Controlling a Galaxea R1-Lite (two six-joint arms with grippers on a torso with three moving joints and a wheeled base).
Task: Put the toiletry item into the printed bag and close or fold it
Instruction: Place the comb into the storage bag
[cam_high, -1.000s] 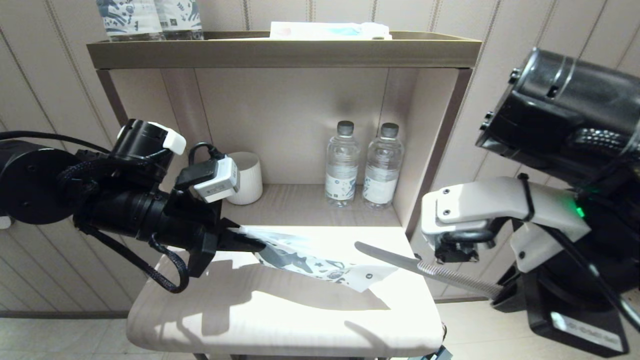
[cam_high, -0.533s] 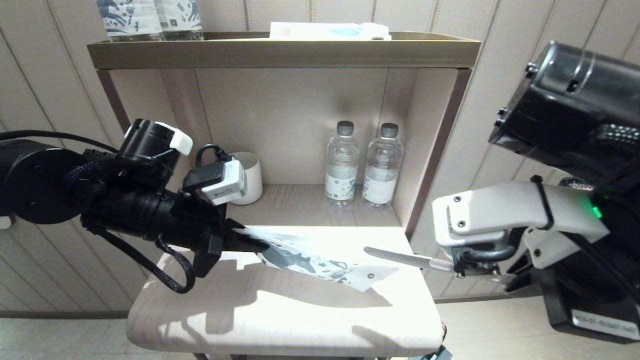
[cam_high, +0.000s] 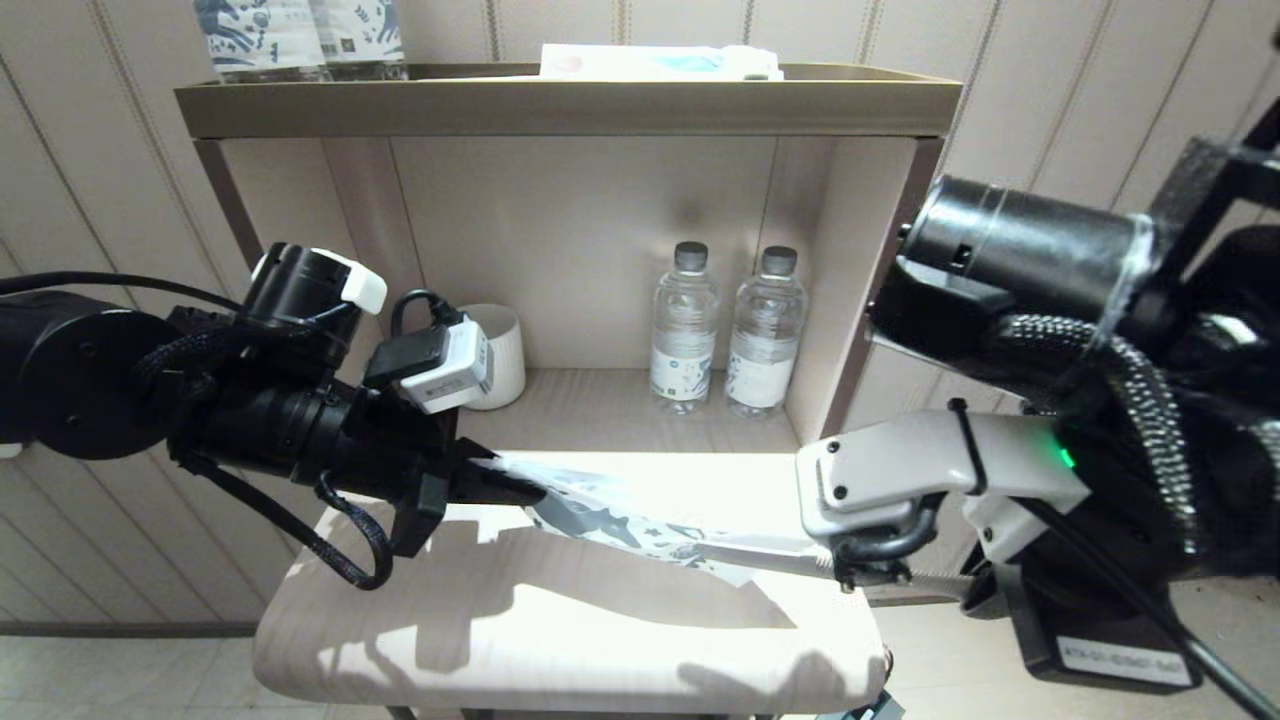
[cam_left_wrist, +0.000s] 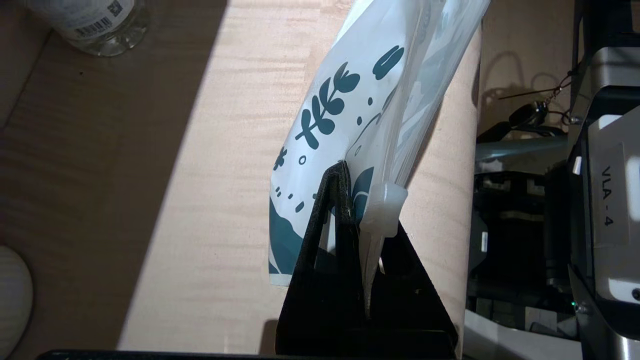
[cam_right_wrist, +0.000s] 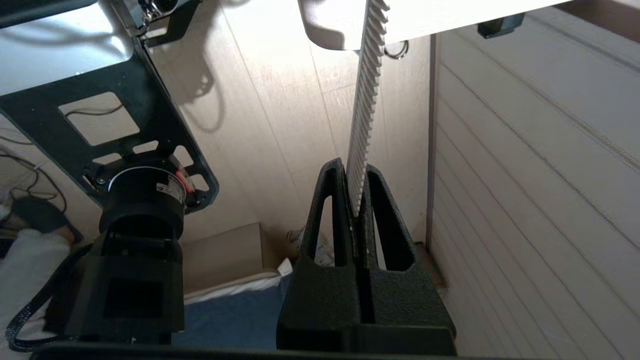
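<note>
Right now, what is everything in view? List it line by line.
printed bag: one, white with teal print, held above the table by one end
comb: one, white, tip at the bag's free end
table: one, pale wood, in front of the shelf
water bottles: two, clear, in the shelf niche
cup: one, white, niche left
printed bottles: two, on the shelf top
flat packet: one, white and blue, shelf top
left gripper: shut on the bag
right gripper: shut on the comb

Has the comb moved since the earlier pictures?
Yes. The comb, shut in the right claw, has slid left, its tip still at the printed bag.
</note>
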